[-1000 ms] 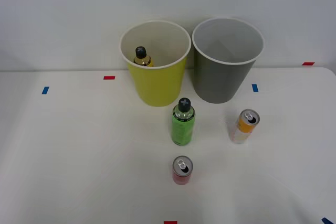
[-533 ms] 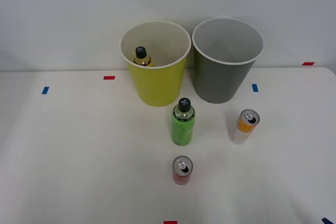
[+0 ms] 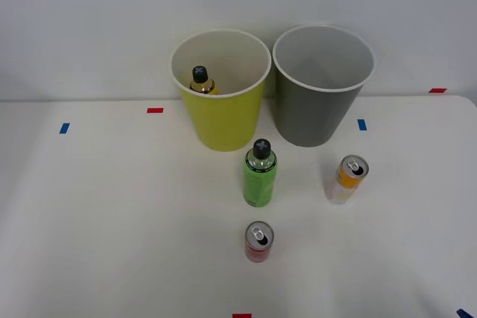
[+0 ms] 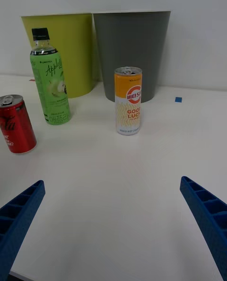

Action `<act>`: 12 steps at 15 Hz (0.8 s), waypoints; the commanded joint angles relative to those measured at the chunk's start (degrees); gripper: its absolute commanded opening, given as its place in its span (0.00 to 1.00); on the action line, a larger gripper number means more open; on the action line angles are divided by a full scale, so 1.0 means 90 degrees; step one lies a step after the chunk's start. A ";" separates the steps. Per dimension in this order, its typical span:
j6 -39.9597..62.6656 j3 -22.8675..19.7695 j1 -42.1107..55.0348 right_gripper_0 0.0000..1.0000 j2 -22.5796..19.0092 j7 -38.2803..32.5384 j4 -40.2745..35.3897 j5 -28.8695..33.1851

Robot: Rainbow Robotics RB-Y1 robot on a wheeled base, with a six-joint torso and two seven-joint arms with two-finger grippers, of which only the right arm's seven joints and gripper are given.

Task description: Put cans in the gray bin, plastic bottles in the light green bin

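1. Surveying front view: yellow bottle [image 3: 200, 80] inside green bin [image 3: 223, 121]; gray bin [image 3: 313, 109] unfilled; green bottle [image 3: 259, 174], red can [image 3: 258, 241], orange can [image 3: 346, 179] upright on table [image 3: 112, 214].
2. Wrist view: my gripper [image 4: 113, 224] spread wide, holding nothing; orange can [image 4: 128, 100] dead ahead. I judge a level, centred approach, closing mid-body, best.

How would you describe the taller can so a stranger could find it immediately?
Start at the gray bin at the back of the white table. Directly in front of it stands the taller can, upright. Unlike the short red can and the black-capped green bottle, it is orange above, pale below.
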 commanded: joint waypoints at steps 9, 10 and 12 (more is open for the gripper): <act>0.0000 0.0000 0.0000 1.00 0.0000 0.0000 0.0000 0.0000; 0.0000 0.0000 0.0000 1.00 0.0000 0.0000 0.0000 0.0000; 0.0000 0.0000 0.0000 1.00 0.0000 0.0000 0.0000 0.0000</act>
